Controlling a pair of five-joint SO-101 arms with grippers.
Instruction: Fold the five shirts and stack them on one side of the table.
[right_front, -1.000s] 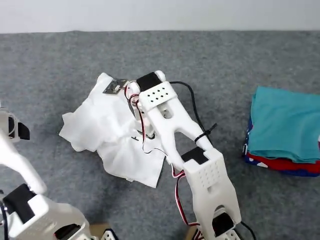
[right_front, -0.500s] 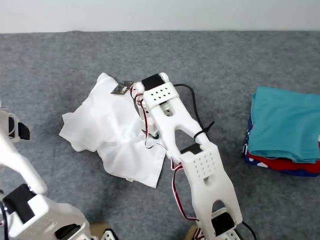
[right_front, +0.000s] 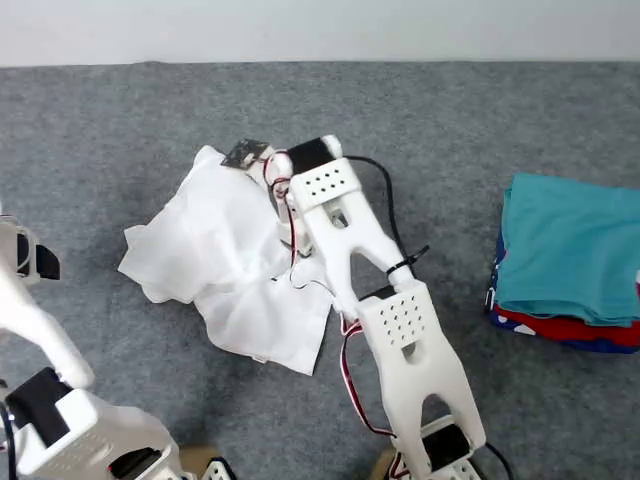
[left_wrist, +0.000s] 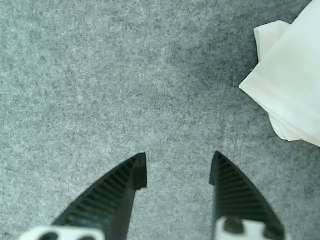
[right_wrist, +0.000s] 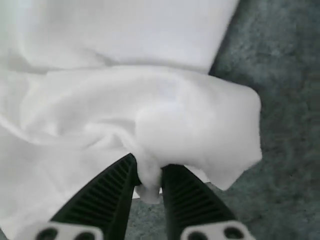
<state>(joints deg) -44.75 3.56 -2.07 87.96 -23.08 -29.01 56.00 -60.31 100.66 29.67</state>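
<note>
A crumpled white shirt (right_front: 225, 270) lies left of the table's middle. My right arm stretches over it, and my right gripper (right_front: 262, 165) (right_wrist: 148, 179) is shut on a bunched fold of the white shirt (right_wrist: 150, 125) near its right edge. A stack of folded shirts (right_front: 570, 262), teal on top with red and blue beneath, sits at the right edge. My left gripper (left_wrist: 177, 170) hangs open above bare grey mat, with a corner of the white shirt (left_wrist: 292, 85) off to one side. My left arm (right_front: 40, 340) stands at the table's near left.
The grey mat (right_front: 450, 140) covers the whole table. Bare mat lies between the white shirt and the stack, and along the far side. A pale wall borders the table's far edge.
My right gripper has moved down and closed on a fold of the white shirt. The left arm has not moved.
</note>
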